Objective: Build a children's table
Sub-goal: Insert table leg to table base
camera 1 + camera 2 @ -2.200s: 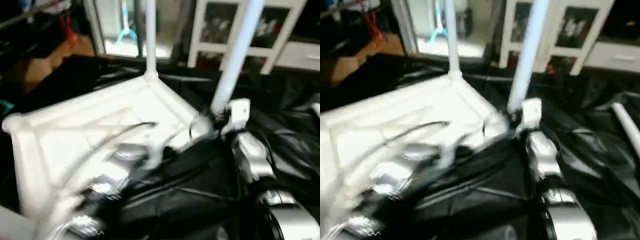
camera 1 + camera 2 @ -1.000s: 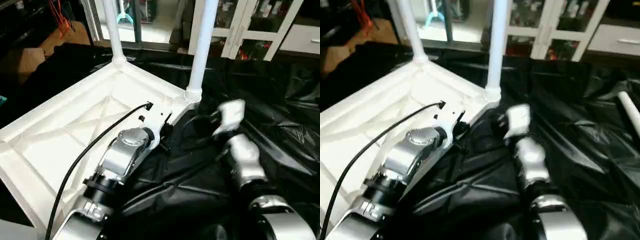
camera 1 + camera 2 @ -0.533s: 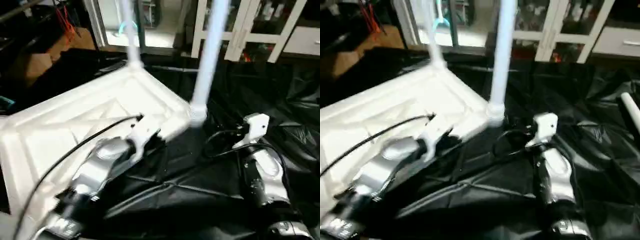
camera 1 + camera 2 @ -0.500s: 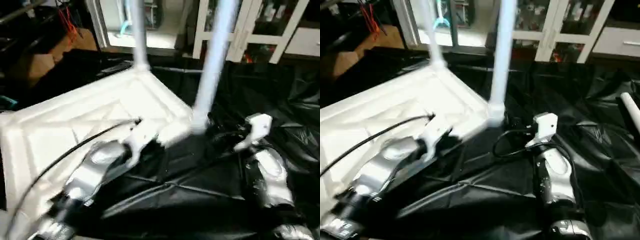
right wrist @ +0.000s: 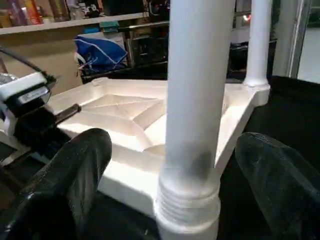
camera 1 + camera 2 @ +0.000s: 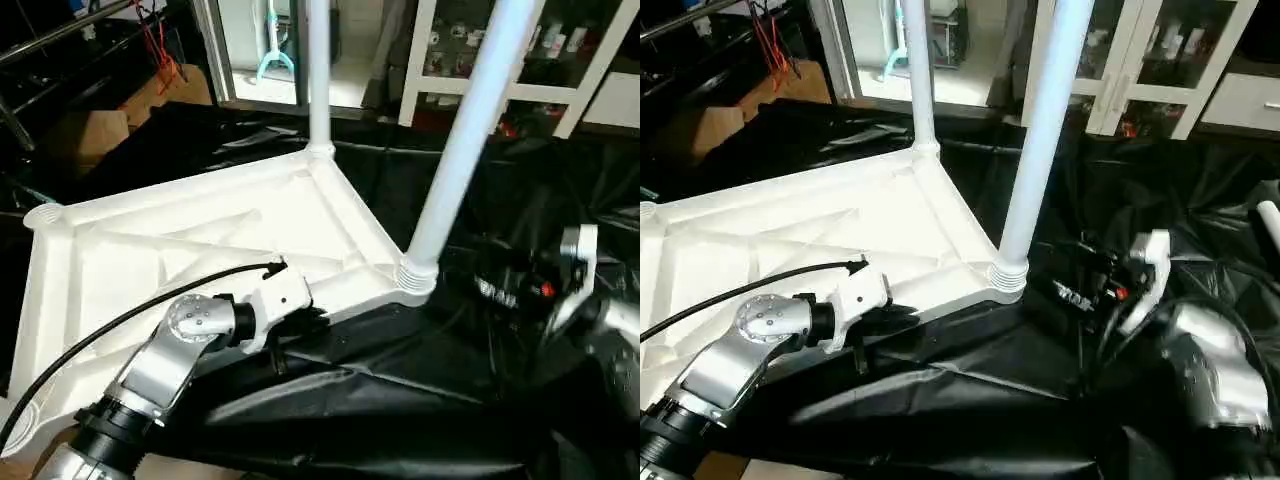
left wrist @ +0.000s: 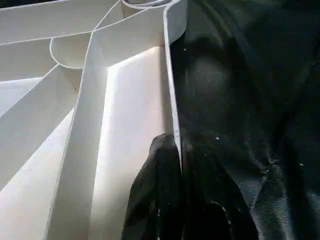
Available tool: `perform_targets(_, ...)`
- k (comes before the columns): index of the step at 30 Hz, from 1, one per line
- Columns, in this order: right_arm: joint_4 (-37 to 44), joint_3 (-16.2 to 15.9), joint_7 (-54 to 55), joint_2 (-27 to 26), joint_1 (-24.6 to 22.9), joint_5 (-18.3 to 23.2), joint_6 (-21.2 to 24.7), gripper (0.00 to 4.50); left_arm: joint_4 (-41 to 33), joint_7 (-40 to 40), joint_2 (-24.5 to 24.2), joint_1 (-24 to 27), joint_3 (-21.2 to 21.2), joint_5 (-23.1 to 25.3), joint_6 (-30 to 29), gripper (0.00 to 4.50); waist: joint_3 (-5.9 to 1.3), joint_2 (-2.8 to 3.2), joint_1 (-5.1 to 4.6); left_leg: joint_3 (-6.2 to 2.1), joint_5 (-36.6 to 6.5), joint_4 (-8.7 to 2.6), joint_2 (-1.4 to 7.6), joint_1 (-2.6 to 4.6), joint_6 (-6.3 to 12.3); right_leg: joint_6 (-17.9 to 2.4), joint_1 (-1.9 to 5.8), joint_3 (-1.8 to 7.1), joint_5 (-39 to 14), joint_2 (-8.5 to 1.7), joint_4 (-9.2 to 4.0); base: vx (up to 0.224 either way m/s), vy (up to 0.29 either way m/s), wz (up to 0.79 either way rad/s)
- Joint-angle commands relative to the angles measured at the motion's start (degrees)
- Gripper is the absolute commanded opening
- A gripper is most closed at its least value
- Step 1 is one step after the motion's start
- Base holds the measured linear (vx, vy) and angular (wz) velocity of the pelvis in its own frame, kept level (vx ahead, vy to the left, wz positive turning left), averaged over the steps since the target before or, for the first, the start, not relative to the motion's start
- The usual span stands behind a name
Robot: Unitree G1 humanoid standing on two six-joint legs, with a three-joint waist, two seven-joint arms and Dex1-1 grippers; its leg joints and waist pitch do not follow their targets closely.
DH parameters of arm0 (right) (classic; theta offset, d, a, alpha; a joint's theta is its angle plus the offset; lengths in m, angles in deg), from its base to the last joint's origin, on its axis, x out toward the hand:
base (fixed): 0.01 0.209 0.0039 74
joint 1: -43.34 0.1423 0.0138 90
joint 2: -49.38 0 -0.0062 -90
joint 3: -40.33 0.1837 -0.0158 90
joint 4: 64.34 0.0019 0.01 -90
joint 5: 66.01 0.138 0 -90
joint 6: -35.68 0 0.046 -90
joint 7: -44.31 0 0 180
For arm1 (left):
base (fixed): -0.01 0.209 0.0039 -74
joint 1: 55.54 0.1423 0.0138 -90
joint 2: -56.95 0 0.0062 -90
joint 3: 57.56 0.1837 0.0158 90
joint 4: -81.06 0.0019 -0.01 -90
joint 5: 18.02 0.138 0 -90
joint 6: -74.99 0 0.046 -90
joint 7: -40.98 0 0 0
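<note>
While clamped by the left gripper (image 7: 176,165) at its near rim, white ribbed plastic tabletop (image 6: 200,250) lying underside-up on black sheeting (image 6: 400,400), near tapered white tubular leg (image 5: 197,100) upright between right gripper (image 5: 165,175)'s parted black fingers (image 5: 75,165).

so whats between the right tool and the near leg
Nothing: in the right wrist view the near leg stands in the gap between the right tool's open fingers, untouched.

Left tool pinched shut, right tool spread wide.
The left tool (image 7: 175,200) is held closed at the frame's lower centre; the right tool (image 5: 175,190) is seen with fingers (image 5: 75,170) set well apart.
</note>
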Motion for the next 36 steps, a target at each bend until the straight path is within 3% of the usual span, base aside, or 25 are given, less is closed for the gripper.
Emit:
perform_targets(1,-2.2,-1.6,-0.5,0.0,3.7,-1.7,0.6,4.42,0.1,-3.1,1.3,0.6,4.7,0.2,1.1,0.00,-3.69,-2.03,-0.14,-1.25,1.3,-3.16,2.39,0.73,8.86,-15.2,2.39,2.16,8.1,-3.92,-3.79,0.000,0.000,0.00)
perform_targets(3,-3.1,-1.9,-0.6,-0.3,4.8,-2.2,0.4,4.42,0.0,-3.2,1.4,0.6,5.1,0.4,1.2,0.00,-3.77,-1.87,0.06,-1.17,2.1,-3.01,2.43,0.90,9.29,-15.2,2.24,2.16,8.8,-3.90,-3.73,0.000,0.000,0.00)
perform_targets(6,-6.9,-3.1,-1.7,-1.5,8.4,-4.3,0.2,4.42,-0.3,-4.0,1.8,0.8,6.2,0.7,1.4,0.00,-3.91,-2.69,0.69,-0.95,3.4,-2.80,2.43,0.82,10.23,-15.1,2.21,2.12,9.7,-3.95,-3.48,0.000,0.000,0.00)
perform_targets(8,-9.1,-3.7,-2.6,-2.0,10.4,-5.3,-0.2,4.42,-0.5,-4.1,1.9,0.9,6.5,0.9,1.4,0.00,-3.84,-2.51,0.86,-0.99,3.3,-2.81,2.45,0.73,10.10,-15.1,2.19,2.03,8.8,-4.00,-3.36,0.000,0.000,0.00)
perform_targets(10,-11.0,-4.3,-3.8,-2.2,12.2,-5.9,-0.3,4.42,-0.6,-4.1,2.0,0.9,6.5,1.1,1.3,0.00,-3.94,-2.94,1.06,-0.94,3.2,-2.81,2.51,0.84,10.04,-15.1,2.21,1.99,7.9,-4.10,-3.25,0.000,0.000,0.00)
perform_targets(18,-13.1,-4.1,-5.2,-2.3,13.7,-6.5,-0.9,4.42,-0.6,-3.7,1.8,0.9,6.0,1.4,1.0,0.00,-3.93,-3.74,0.94,-0.88,3.9,-2.71,2.37,0.61,10.78,-14.6,2.29,1.89,8.1,-4.26,-3.17,0.000,0.000,0.00)
perform_targets(26,-15.2,-2.8,-7.0,-1.2,13.2,-7.3,-1.9,4.42,-0.8,-4.1,1.3,1.3,5.7,1.8,0.7,0.00,-4.10,-3.61,1.02,-0.91,4.5,-2.51,2.32,0.51,11.36,-15.1,2.32,1.79,9.3,-4.20,-2.98,0.000,0.000,0.00)
perform_targets(27,-15.3,-2.7,-7.0,-1.2,13.1,-7.3,-1.9,4.42,-0.9,-4.2,1.2,1.4,5.7,1.8,0.6,0.00,-4.04,-3.27,1.01,-0.96,4.5,-2.55,2.32,0.50,11.28,-15.1,2.28,1.78,9.1,-4.20,-2.99,0.000,0.000,0.00)
perform_targets(29,-15.4,-2.5,-7.0,-1.1,13.0,-7.3,-1.9,4.42,-0.9,-4.4,1.1,1.4,5.7,1.8,0.6,0.00,-4.17,-3.51,0.95,-0.96,4.7,-2.48,2.34,0.52,11.22,-15.3,2.40,1.79,9.8,-4.15,-2.90,0.000,0.000,0.00)
perform_targets(31,-15.8,-2.3,-7.3,-1.1,12.9,-7.4,-2.1,4.42,-0.9,-4.7,0.8,1.4,5.6,1.7,0.5,0.00,-4.16,-3.20,1.02,-0.97,5.4,-2.40,2.31,0.53,11.55,-15.6,2.31,1.77,11.1,-4.12,-2.77,0.000,0.000,0.00)
perform_targets(36,-16.2,-1.8,-7.9,-0.8,12.8,-7.4,-2.1,4.42,-0.8,-5.1,0.4,1.5,5.5,1.7,0.5,0.00,-4.19,-3.35,1.06,-0.96,5.4,-2.30,2.29,0.44,11.91,-15.8,2.39,1.66,11.9,-4.06,-2.69,0.000,0.000,0.00)
